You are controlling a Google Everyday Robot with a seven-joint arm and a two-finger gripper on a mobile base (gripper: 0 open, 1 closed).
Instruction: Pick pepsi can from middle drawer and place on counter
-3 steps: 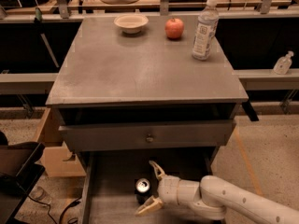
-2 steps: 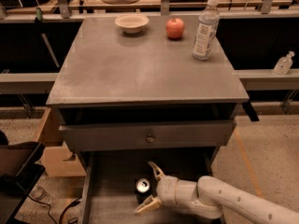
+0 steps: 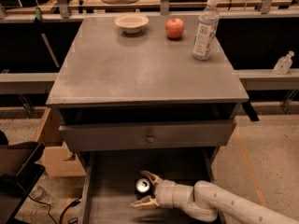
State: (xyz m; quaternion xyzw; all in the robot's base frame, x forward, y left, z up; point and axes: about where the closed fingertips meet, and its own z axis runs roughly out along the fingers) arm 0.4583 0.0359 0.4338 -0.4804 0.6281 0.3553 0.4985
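We record the gripper (image 3: 145, 189) low inside the open middle drawer (image 3: 112, 181), its arm entering from the right and its two fingers spread, with the pepsi can (image 3: 142, 185) upright between them; contact cannot be confirmed. Above the gripper sits a drawer front (image 3: 117, 136) with a round knob. Beyond it lies the counter (image 3: 140, 73), where a bowl (image 3: 131, 22), an apple (image 3: 174, 28) and a clear bottle (image 3: 205, 29) stand well apart from the gripper.

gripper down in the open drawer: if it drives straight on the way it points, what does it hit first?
The pepsi can. The gripper is low in the middle drawer, pointing left, with its fingers open to either side of the can. Depth is hard to judge, so contact may be very near.
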